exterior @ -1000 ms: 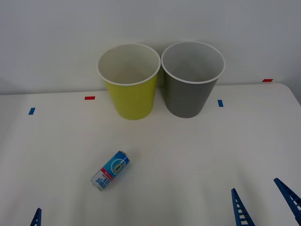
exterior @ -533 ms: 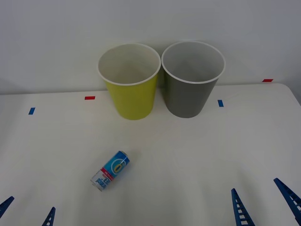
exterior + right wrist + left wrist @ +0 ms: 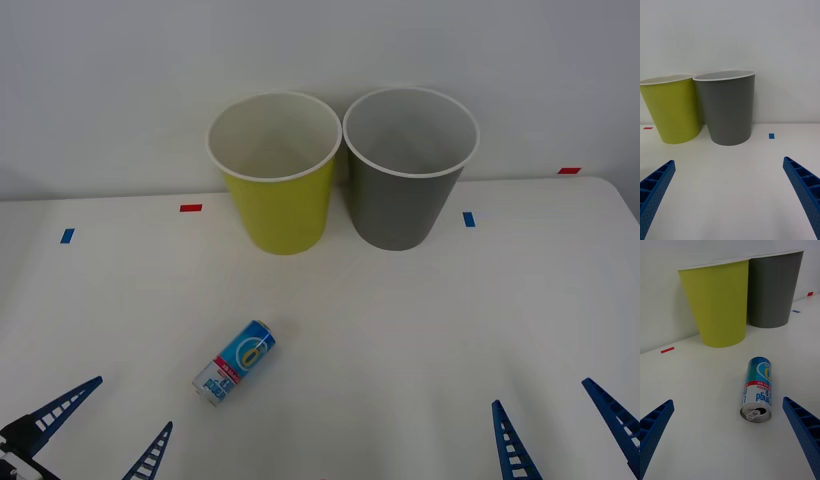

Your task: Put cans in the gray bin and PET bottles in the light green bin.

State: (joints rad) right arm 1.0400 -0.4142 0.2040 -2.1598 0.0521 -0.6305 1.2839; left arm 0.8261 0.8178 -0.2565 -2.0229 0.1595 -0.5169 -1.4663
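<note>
On the white table (image 3: 400, 330), the can (image 3: 235, 362) lies on its side, in front of the light green bin (image 3: 277, 175) and the gray bin (image 3: 408, 170). The left gripper (image 3: 100, 430) is spread open near it. The right gripper (image 3: 560, 425) waits open too.

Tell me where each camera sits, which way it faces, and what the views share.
Front: above the arms, looking down at the table, can, both bins; left gripper and right gripper open at the near edge.
Left wrist: low, facing the can lying before the green bin.
Right wrist: low, facing the gray bin.
All show both bins.
</note>
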